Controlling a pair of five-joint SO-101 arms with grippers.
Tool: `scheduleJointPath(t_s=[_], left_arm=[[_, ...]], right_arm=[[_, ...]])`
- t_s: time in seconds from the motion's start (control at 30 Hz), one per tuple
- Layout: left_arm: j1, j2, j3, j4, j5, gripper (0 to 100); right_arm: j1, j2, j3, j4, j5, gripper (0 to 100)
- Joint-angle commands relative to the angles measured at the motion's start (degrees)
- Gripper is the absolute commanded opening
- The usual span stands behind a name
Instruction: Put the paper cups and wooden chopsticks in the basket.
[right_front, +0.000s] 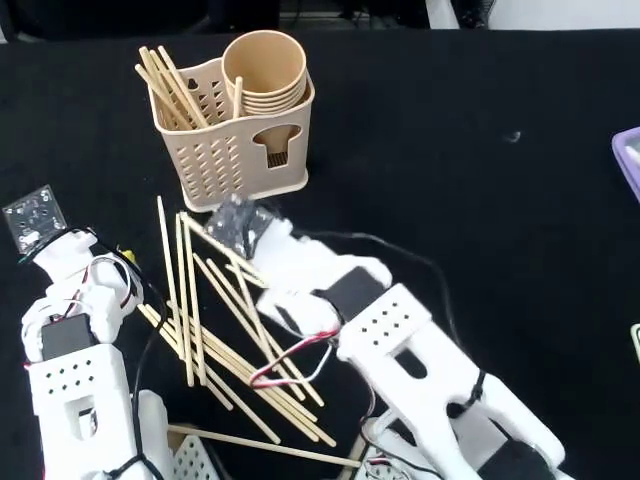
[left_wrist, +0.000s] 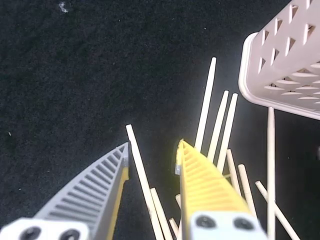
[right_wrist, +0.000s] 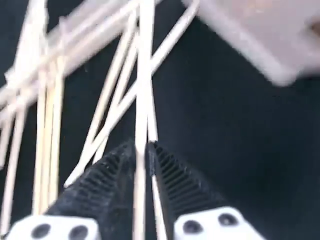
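The beige slotted basket (right_front: 235, 150) stands at the back left of the table, holding stacked paper cups (right_front: 266, 68) and several wooden chopsticks (right_front: 170, 85). A loose pile of chopsticks (right_front: 225, 330) lies in front of it. My right gripper (right_wrist: 141, 145) is shut on one chopstick (right_wrist: 145, 75) at the pile's far end, just before the basket (right_wrist: 260, 35); in the high view this gripper (right_front: 235, 228) sits near the basket's base. My left gripper (left_wrist: 152, 145) is open low over the pile's left edge, with one chopstick (left_wrist: 140, 165) lying between its fingers. The basket's corner (left_wrist: 280, 75) is close ahead.
A purple container (right_front: 628, 160) shows at the right edge of the black table. Both white arms (right_front: 420, 370) take up the front of the table, with cables running over the chopstick pile. The table's right half is open black cloth (right_front: 470, 170).
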Motion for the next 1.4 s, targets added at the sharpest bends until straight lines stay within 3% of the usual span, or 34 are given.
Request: scheduleJointPath(t_s=[0.0,0.23,0.4,0.53,0.87,1.07,1.37], left_arm=[[-0.3,-0.9,-0.9,-0.2,-0.4,16],[-0.3,-0.9,-0.7,-0.3,-0.4,16],[-0.3,-0.9,-0.7,-0.3,-0.4,16],[-0.3,-0.9,-0.7,-0.3,-0.4,16],[-0.3,-0.9,-0.8,-0.3,-0.4,16],[-0.3,-0.9,-0.9,-0.3,-0.4,16],[-0.3,-0.9,-0.9,-0.3,-0.4,16]], right_arm=[[4.8,1.3,1.9,-1.3,3.3,1.1],[6.4,6.8,7.8,-15.6,-4.7,1.1],[0.6,6.8,5.7,-13.6,-6.4,1.9],[-3.3,7.9,0.7,-11.7,-10.2,11.7],[-5.3,22.4,-9.9,-13.4,-17.8,13.1],[-7.1,30.9,-14.5,-13.7,-18.6,13.2],[-3.5,42.6,-20.7,-13.2,-15.6,18.9]])
